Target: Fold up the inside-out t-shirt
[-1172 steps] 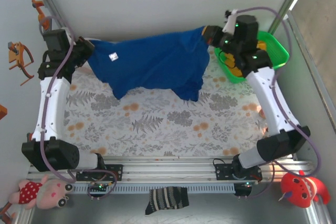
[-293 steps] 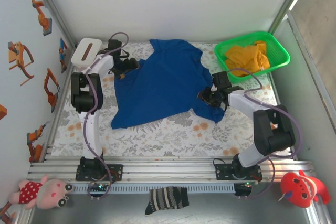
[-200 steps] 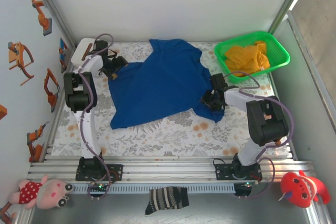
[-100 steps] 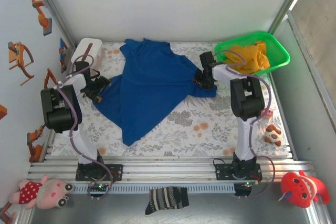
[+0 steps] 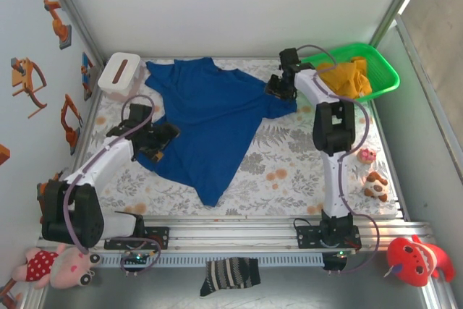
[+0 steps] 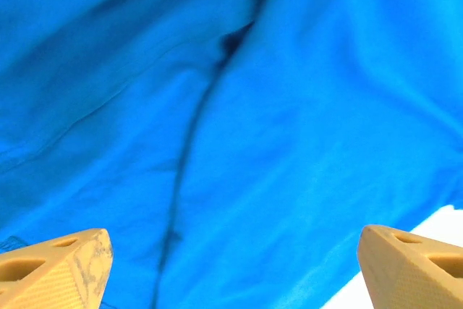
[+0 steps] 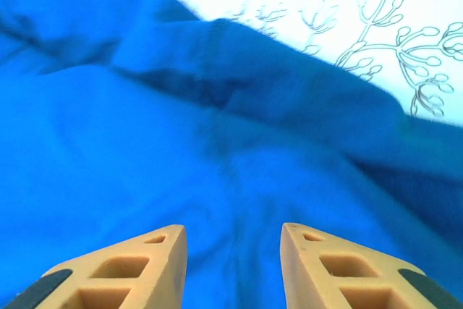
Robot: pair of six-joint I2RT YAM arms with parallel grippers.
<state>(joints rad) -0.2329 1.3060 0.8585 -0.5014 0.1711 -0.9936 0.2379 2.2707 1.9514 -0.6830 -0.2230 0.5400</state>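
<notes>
Left tool [image 6: 234, 251] agape, right tool [image 7: 231, 240] ajar

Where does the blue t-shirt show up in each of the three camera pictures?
Top external: the blue t-shirt lies spread across the middle of the fern-print table cover, between the two arms.
Left wrist: it takes the top, left and centre; a white corner is at lower right.
Right wrist: it takes the left, centre and bottom.
Shared landmark: the fern-print cover, at top right in the right wrist view.
</notes>
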